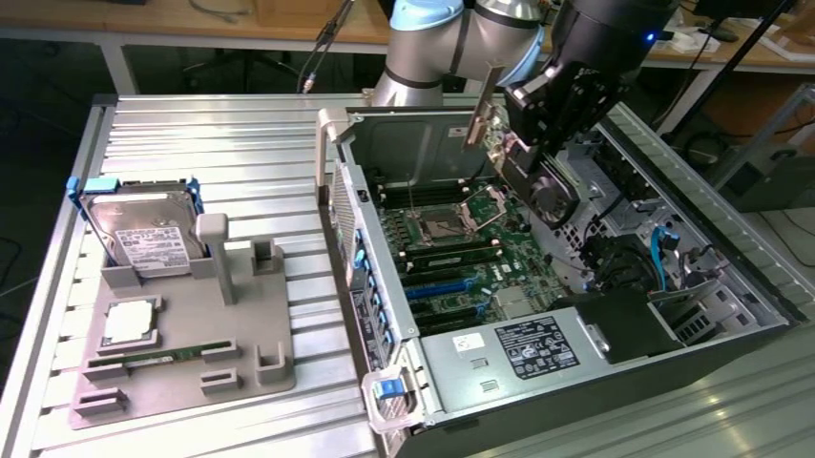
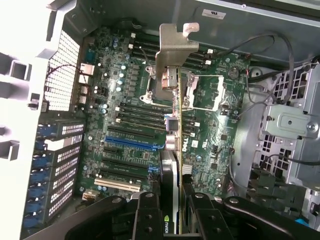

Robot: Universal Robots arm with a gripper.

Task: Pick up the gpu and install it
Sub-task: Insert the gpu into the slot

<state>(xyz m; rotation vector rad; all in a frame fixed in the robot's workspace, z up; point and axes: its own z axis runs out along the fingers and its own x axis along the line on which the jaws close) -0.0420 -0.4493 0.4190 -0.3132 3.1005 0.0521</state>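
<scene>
My gripper (image 1: 551, 143) is shut on the gpu (image 1: 548, 194), a thin card with a black fan on one face, and holds it on edge in the air above the open computer case (image 1: 382, 239). Its pale metal end bracket (image 1: 484, 110) points toward the far case wall. In the wrist view the gpu (image 2: 172, 130) is seen edge-on between my black fingers (image 2: 147, 217), with its bracket (image 2: 172, 50) at the far end. It hangs over the motherboard (image 2: 130, 95), near the CPU socket (image 2: 202, 92). The blue expansion slot (image 2: 132, 141) lies off to one side of the card.
A grey holder (image 1: 191, 353) at the exterior view's left carries a hard drive (image 1: 147, 234), a processor (image 1: 130, 322) and a green memory stick (image 1: 166, 355). Inside the case are the power supply (image 1: 535, 348), drive cages (image 1: 694, 315) and loose cables (image 2: 260, 55).
</scene>
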